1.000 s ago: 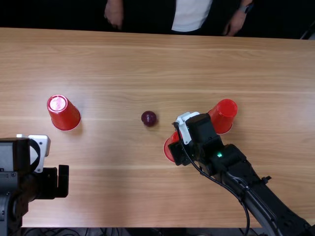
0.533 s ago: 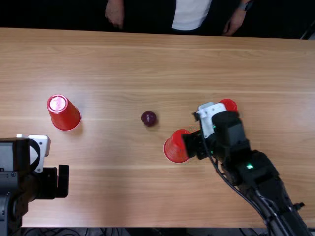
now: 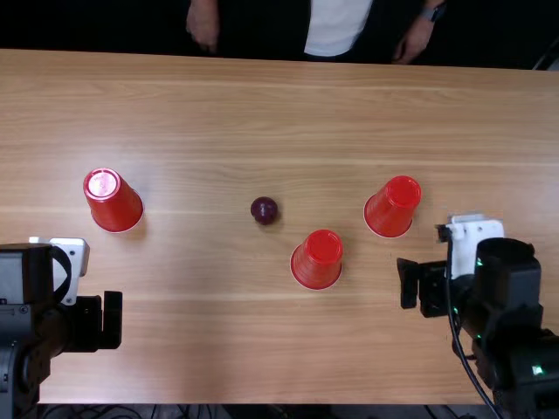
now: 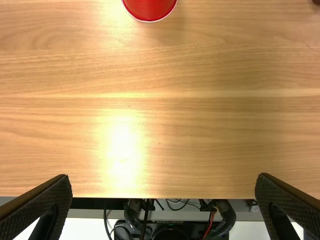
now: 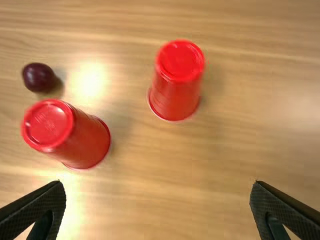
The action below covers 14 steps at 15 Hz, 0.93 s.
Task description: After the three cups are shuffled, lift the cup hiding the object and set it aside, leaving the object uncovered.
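Red plastic, upside down on the light wooden table [image 3: 262,105]: the left cup [image 3: 112,201] well apart from the others, the middle cup [image 3: 317,258] and the right cup [image 3: 392,207] near each other, not touching. Dark purple ball [image 3: 264,209] uncovered on the bare wood, between the left cup and the middle cup, nearer to the middle one. Left pincer [image 4: 161,180] at the near left edge, released, grasping nothing. Right pincer [image 5: 157,187] near the right cup, apart from it, also released and empty.

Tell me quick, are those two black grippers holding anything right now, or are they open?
Left gripper: open, holding nothing.
Right gripper: open, holding nothing.
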### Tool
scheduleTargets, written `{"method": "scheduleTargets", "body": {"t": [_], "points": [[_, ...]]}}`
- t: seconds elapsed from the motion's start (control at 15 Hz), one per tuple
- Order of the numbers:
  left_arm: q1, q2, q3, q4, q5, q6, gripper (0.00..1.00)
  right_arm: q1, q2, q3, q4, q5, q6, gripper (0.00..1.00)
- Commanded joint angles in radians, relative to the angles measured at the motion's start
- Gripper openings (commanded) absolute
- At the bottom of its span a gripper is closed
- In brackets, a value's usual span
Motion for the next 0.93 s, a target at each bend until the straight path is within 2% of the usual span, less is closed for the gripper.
{"method": "scheduleTargets", "body": {"t": [0.0, 0.47, 0.67, 0.87], "points": [[-0.010, -0.013, -0.016, 0.003, 0.012, 0.005, 1.00, -0.027, -0.066, 0.012, -0.020, 0.006, -0.007, 1.00], [-0.011, -0.102, -0.089, 0.012, 0.012, 0.001, 1.00, -0.082, -0.255, -0.128, -0.024, 0.003, 0.010, 1.00], [-0.010, -0.241, -0.266, 0.185, 0.014, -0.004, 1.00, -0.091, -0.422, -0.226, -0.002, 0.001, 0.017, 1.00], [-0.010, -0.428, -0.490, 0.325, 0.014, -0.026, 1.00, -0.202, -0.655, -0.356, -0.004, -0.001, 0.015, 1.00]]}}
